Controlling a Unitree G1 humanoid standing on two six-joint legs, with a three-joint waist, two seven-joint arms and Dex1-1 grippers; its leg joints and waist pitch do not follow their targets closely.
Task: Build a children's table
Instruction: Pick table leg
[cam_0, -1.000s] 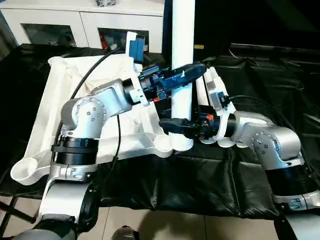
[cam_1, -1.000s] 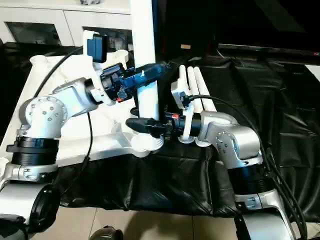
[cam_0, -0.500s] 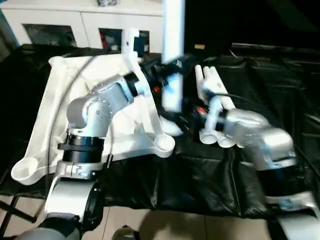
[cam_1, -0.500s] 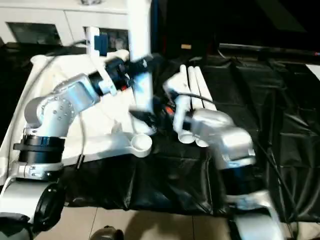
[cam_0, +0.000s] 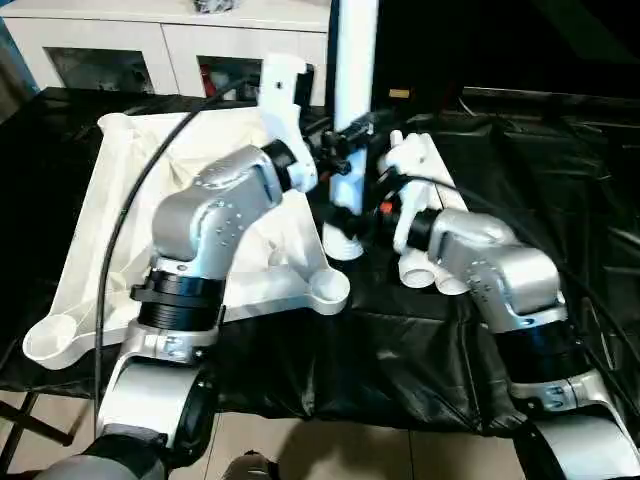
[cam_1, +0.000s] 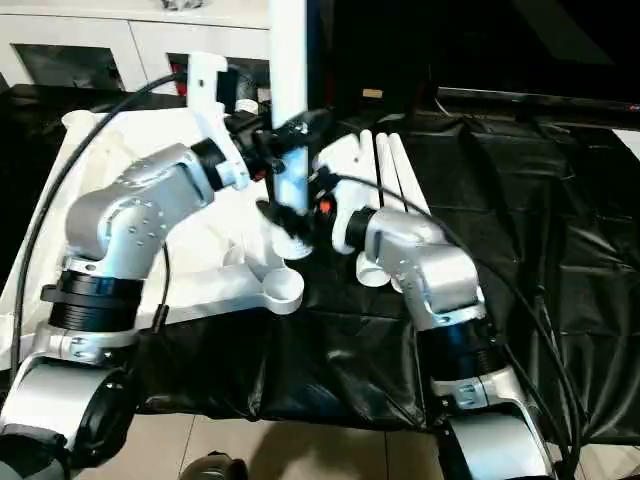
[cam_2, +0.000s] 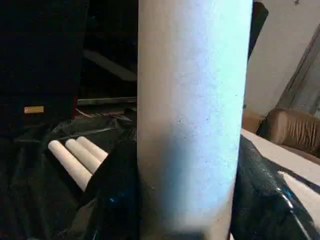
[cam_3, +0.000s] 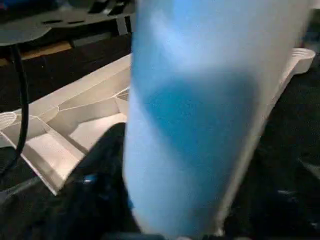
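the white plastic rectangular tabletop (cam_0: 110, 230) lies upside down on the black-draped counter (cam_0: 560, 170) in the left half of the head views, its ribbed underside up and its raised rim forming a shallow tray with no loose part lying in it; the round corner sockets (cam_0: 328, 288) at its near corners stand empty. one long white tubular leg (cam_0: 353, 60) stands upright at upper centre, running off the top edge, its flared lower end (cam_0: 343, 243) hanging just above and behind the near right socket, not seated in it. the left gripper (cam_0: 345, 140) reaches in from the left at mid-height of this leg, its black jaws pinching the tube from both sides; in the left wrist view the leg (cam_2: 192, 115) rises between the dark fingers (cam_2: 117, 200). the right gripper (cam_0: 352, 212) comes in from the right lower down, close to the flared end, its jaws set around the tube (cam_3: 200, 115); whether they press on it or stand slightly spread i cannot tell. three more white tubular legs (cam_0: 425, 210) lie side by side on the black cloth just right of the upright one, partly hidden by the right arm. a white cabinet with glass doors (cam_0: 170, 50) stands along the upper left edge.
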